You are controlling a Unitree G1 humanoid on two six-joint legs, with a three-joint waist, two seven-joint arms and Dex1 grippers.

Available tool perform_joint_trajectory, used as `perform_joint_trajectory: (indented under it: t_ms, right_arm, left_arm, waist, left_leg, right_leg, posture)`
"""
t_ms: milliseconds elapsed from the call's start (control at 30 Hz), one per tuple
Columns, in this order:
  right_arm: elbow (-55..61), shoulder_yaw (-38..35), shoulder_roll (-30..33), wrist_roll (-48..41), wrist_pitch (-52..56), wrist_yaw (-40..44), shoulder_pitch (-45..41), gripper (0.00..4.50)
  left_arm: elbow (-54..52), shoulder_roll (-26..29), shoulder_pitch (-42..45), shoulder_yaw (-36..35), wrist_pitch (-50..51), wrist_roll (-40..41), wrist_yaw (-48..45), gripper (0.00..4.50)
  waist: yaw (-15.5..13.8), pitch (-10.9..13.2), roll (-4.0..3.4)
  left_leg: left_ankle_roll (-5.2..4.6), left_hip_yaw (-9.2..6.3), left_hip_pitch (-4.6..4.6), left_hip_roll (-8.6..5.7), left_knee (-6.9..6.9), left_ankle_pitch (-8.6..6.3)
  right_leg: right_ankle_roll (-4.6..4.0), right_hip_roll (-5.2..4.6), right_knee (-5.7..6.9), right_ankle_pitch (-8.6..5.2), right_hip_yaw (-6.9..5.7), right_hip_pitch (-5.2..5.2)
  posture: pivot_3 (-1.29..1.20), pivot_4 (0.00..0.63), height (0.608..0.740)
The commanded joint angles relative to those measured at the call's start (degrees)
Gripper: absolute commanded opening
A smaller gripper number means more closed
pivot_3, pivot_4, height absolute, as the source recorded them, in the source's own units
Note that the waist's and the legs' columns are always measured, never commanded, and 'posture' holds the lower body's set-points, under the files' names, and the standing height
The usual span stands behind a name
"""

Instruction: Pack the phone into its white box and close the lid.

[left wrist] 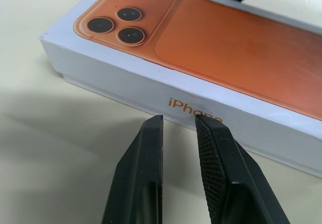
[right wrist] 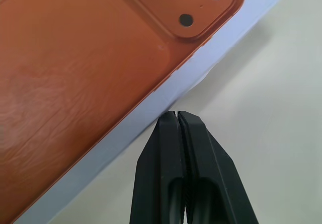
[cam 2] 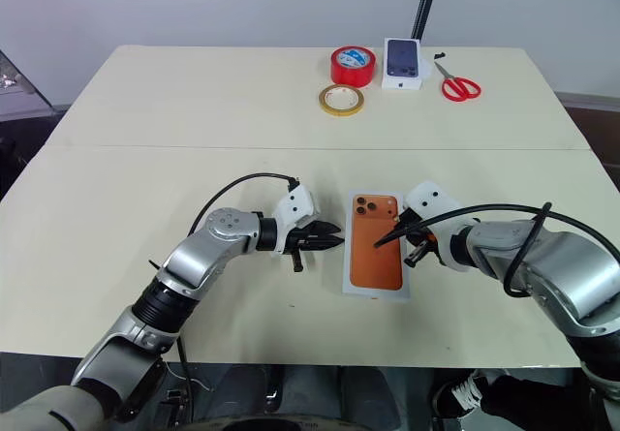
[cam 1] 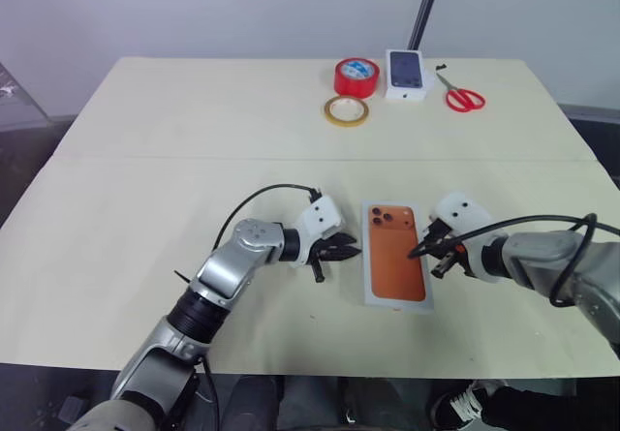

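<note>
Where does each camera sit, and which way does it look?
Left eye, right eye: on the head, looking forward and down at the table; both arms show, left gripper and right gripper flanking the white box.
Left wrist: on that arm, looking along the slightly open left gripper at the box's side.
Right wrist: looking along the shut right gripper at the box's top edge.
Shared: the box.

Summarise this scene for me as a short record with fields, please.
Package: white box, closed, flat on table
Top: lid printed with orange phone back
Left pincer: open, tips close to box's left side
Right pincer: shut, at box's right edge
Far edge: red tape roll, yellow tape roll, carton, scissors
</note>
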State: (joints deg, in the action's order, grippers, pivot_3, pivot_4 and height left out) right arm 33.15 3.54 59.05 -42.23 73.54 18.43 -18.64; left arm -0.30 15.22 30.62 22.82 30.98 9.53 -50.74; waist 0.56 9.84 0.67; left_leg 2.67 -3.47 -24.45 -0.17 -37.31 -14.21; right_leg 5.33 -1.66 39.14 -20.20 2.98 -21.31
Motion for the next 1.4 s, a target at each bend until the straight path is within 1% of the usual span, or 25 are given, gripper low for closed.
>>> perform_joint_trajectory:
  t_ms: [33,200,267,333,400,500,600,767,867,967,1033,1100,1200,1267,1400]
  right_arm:
    - [2.63,-2.04,-0.55,0.68,0.16,1.33,-0.02,0.07]
    - [2.95,-3.89,1.9,2.7,-0.51,3.26,1.35,0.07]
    - [3.04,-6.11,3.65,3.11,-2.02,5.42,2.38,0.07]
    - [3.79,-9.56,5.49,2.68,-3.99,8.71,4.2,0.07]
    - [5.72,-14.09,6.14,0.41,-5.25,12.79,6.51,0.07]
    - [8.73,-17.89,5.93,-1.92,-5.91,16.57,10.05,0.07]
    - [12.4,-17.48,5.47,-2.58,-6.52,17.9,13.92,0.07]
    - [13.92,-10.55,1.77,0.7,-6.03,13.24,17.07,0.07]
    - [13.46,-8.53,-0.1,2.05,-5.48,11.2,16.47,0.07]
    - [13.75,-8.45,-0.62,2.52,-6.13,10.81,15.15,0.07]
    - [12.39,-10.99,-2.04,2.73,-8.14,10.5,13.88,0.07]
    - [10.08,-14.18,-4.06,4.32,-12.66,10.4,13.43,0.07]
    - [6.2,-16.55,-4.83,7.86,-18.19,10.86,13.87,0.07]
    - [3.17,-18.02,-5.49,8.7,-20.96,11.86,13.79,0.07]
    - [-3.09,-21.02,-7.17,9.44,-25.43,14.03,13.92,0.07]
  left_arm:
    - [-2.6,-0.89,0.54,-0.17,-0.66,1.06,-0.28,1.06]
    - [-1.72,-0.76,0.46,-1.21,-0.99,0.68,0.86,1.06]
    - [-1.79,-0.58,0.47,-2.89,-0.23,1.73,1.2,1.06]
    - [-2.06,-0.94,0.97,-5.25,0.87,3.43,1.8,1.06]
    - [-2.39,-2.44,2.57,-7.15,2.41,5.38,2.7,1.06]
    - [-1.57,-3.94,4.81,-5.89,2.18,4.89,2.81,1.06]
    - [2.58,-4.61,6.77,-1.82,-0.5,0.79,3.09,1.06]
    - [9.62,-4.01,8.45,3.85,-4.0,-5.43,3.19,1.06]
    - [10.14,-2.67,7.77,3.99,-5.11,-6.52,2.69,1.06]
    - [8.41,-1.28,6.79,1.51,-5.36,-5.51,2.53,1.06]
    - [5.29,0.5,5.61,-3.41,-4.32,-2.88,3.0,1.06]
    - [1.27,3.69,3.78,-9.22,-3.15,-0.1,3.06,1.06]
    - [-2.86,9.59,0.35,-16.43,-1.63,2.32,3.39,1.06]
    - [-3.98,13.67,-2.61,-21.01,-1.84,3.31,3.59,1.06]
    - [-5.03,18.54,-8.57,-28.86,-1.6,5.24,4.88,1.06]
  waist:
    - [-0.02,0.0,0.0]
    - [-0.08,0.0,0.0]
    - [-0.1,0.0,0.0]
    - [-0.08,0.0,0.0]
    - [-0.05,0.0,0.0]
    - [-0.18,0.0,0.02]
    - [-0.39,-0.01,0.03]
    - [-0.01,-0.01,0.06]
    - [0.11,-0.05,0.06]
    - [0.17,-0.05,0.08]
    - [0.29,-0.05,0.08]
    - [0.49,-0.04,0.07]
    - [0.27,-0.03,0.06]
    - [0.11,-0.03,0.06]
    - [-0.18,-0.03,0.06]
  left_leg:
    - [0.0,0.0,0.0,0.0,0.0,0.0]
    - [0.0,0.0,0.0,0.0,0.0,0.0]
    - [0.0,0.0,0.0,0.0,0.0,0.0]
    - [0.0,0.01,0.0,0.0,-0.01,0.0]
    - [0.0,0.0,0.01,0.0,0.0,0.0]
    - [0.0,-0.01,0.01,0.01,-0.01,0.0]
    - [-0.01,-0.01,0.03,0.0,-0.05,0.0]
    - [-0.01,-0.02,0.1,0.0,-0.04,-0.01]
    - [-0.01,-0.03,0.18,0.01,-0.03,-0.01]
    - [-0.01,-0.03,0.39,0.02,0.01,-0.01]
    - [-0.01,-0.03,0.43,0.04,0.04,-0.01]
    - [-0.01,0.0,0.42,0.05,0.06,-0.01]
    - [-0.01,-0.01,0.38,0.07,0.09,-0.01]
    - [0.0,-0.01,0.38,0.05,0.08,-0.01]
    - [0.0,-0.01,0.38,-0.01,0.07,-0.01]
  right_leg:
    - [0.0,0.0,0.0,0.0,0.0,0.0]
    - [0.0,0.0,0.0,0.0,0.0,0.0]
    - [0.0,0.0,0.0,0.0,0.0,0.0]
    - [0.0,0.0,0.0,0.0,0.0,0.0]
    - [0.0,0.01,0.0,0.0,0.0,0.0]
    - [0.0,0.04,0.0,0.0,-0.03,0.05]
    - [0.02,0.04,-0.03,0.0,-0.03,0.13]
    - [0.02,0.09,-0.01,0.0,-0.02,0.16]
    - [0.02,0.09,-0.02,0.0,-0.02,0.25]
    - [0.02,0.09,-0.05,-0.01,-0.02,0.42]
    - [0.02,0.1,-0.04,-0.01,-0.01,0.43]
    - [0.02,0.09,-0.03,-0.01,0.02,0.39]
    - [0.02,0.08,-0.01,-0.01,0.02,0.31]
    - [0.02,0.05,-0.03,-0.01,0.01,0.32]
    - [0.02,-0.04,-0.06,-0.01,-0.01,0.37]
  posture:
    - [0.0,0.15,0.735]
    - [0.0,0.15,0.735]
    - [0.0,0.15,0.735]
    - [0.0,0.15,0.735]
    - [0.0,0.15,0.735]
    - [0.0,0.15,0.735]
    - [0.0,0.15,0.735]
    - [0.0,0.15,0.735]
    - [0.0,0.15,0.735]
    - [0.0,0.15,0.735]
    - [0.0,0.15,0.735]
    - [0.0,0.15,0.735]
    - [0.0,0.15,0.735]
    - [0.0,0.15,0.735]
    - [0.0,0.15,0.735]
